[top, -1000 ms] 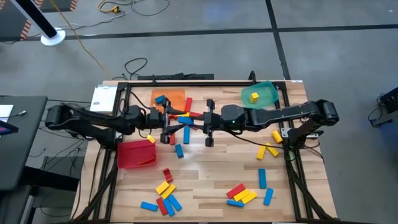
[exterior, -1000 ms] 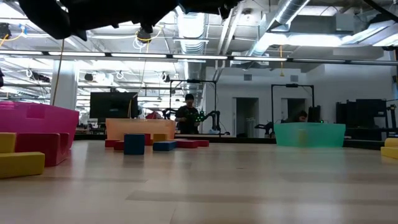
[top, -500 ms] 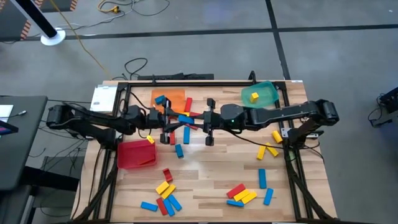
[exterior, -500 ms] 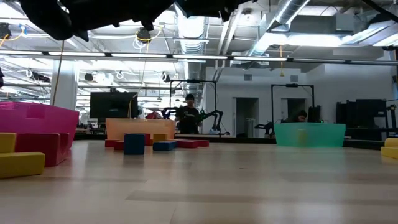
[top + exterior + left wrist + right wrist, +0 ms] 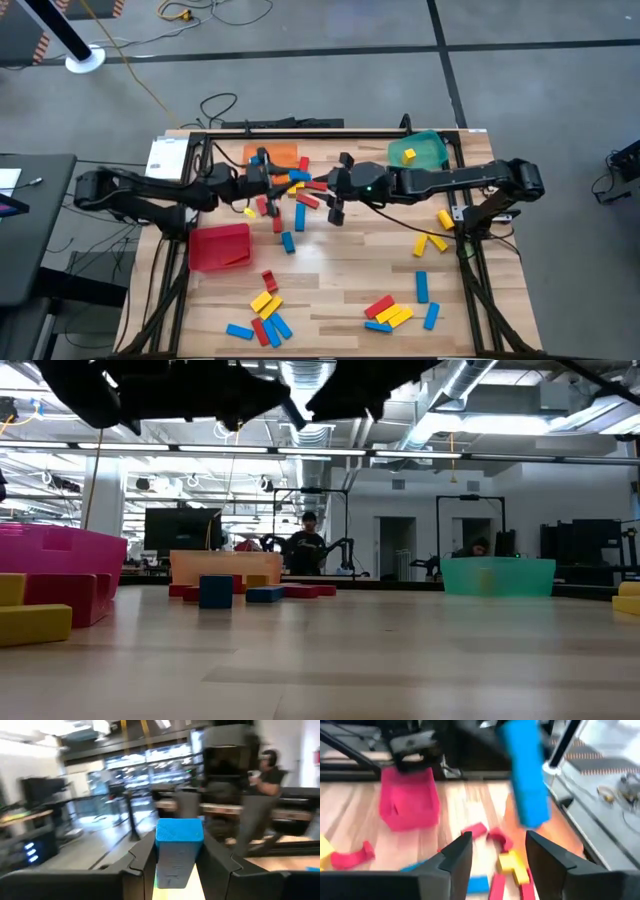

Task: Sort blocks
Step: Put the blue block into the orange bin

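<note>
A blue block [image 5: 179, 847] hangs above the table's middle far part, and my left gripper [image 5: 177, 867] is shut on it; in the high view this gripper [image 5: 272, 183] reaches in from the left beside the orange bin [image 5: 283, 153]. My right gripper [image 5: 500, 852] stands open just to the right of it [image 5: 335, 190], fingers either side of empty air, with the blue block [image 5: 525, 775] beyond its fingertips. More red, blue and yellow blocks [image 5: 290, 215] lie on the wood below. My left gripper pinches the blue block's two opposite sides [image 5: 172, 870] between its two fingers. The fingers reach in roughly level from the table's left and lie along the block. The block's free end [image 5: 180, 830] sticks out past the fingertips, clear of the table.
A red bin [image 5: 220, 247] sits at the near left. The green bin [image 5: 420, 150] at the far right holds a yellow block [image 5: 409, 155]. Block clusters lie at the near left [image 5: 265, 315], the near right [image 5: 395, 308] and the right edge [image 5: 435, 235]. A person [image 5: 305, 545] stands in the room behind.
The blue block has passed from my right gripper to my left. The left has shut on it and the right has let go and opened. Both grippers have shifted a little toward the table's far edge, and both wrists have turned.
</note>
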You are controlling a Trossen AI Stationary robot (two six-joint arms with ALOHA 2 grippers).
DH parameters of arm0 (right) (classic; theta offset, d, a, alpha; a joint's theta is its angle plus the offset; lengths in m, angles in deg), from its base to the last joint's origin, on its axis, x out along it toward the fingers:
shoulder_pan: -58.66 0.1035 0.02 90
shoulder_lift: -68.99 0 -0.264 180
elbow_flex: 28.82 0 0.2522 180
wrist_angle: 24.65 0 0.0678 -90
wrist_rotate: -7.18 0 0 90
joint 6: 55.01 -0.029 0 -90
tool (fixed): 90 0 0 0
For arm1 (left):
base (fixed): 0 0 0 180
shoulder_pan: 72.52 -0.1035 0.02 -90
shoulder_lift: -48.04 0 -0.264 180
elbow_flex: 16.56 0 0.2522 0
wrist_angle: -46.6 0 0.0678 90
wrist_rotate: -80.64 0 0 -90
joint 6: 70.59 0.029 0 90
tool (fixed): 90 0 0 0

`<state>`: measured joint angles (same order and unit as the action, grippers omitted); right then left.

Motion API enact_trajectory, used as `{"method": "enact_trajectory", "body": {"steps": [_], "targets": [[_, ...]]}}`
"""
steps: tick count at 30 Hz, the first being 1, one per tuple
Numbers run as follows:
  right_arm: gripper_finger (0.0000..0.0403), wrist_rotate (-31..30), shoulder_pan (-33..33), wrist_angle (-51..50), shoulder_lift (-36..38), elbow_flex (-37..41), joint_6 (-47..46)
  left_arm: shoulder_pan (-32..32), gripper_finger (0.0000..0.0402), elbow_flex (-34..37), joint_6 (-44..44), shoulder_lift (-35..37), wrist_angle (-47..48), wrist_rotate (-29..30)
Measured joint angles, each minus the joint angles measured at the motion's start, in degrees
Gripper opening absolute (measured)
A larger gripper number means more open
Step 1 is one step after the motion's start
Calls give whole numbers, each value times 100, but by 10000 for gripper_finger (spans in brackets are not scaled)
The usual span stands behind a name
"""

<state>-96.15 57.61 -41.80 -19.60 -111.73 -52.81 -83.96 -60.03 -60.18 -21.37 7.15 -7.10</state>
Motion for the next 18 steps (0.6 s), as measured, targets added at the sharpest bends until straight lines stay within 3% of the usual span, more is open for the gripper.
{"method": "enact_trajectory", "body": {"steps": [8, 18], "targets": [[205, -229, -69, -559, -1, 0, -284, -1047, 104, -1, -218, 5, 735, 804], [205, -330, -45, -581, -212, -7, -351, -2193, 104, -719, -1182, -1168, 1945, 899]]}}
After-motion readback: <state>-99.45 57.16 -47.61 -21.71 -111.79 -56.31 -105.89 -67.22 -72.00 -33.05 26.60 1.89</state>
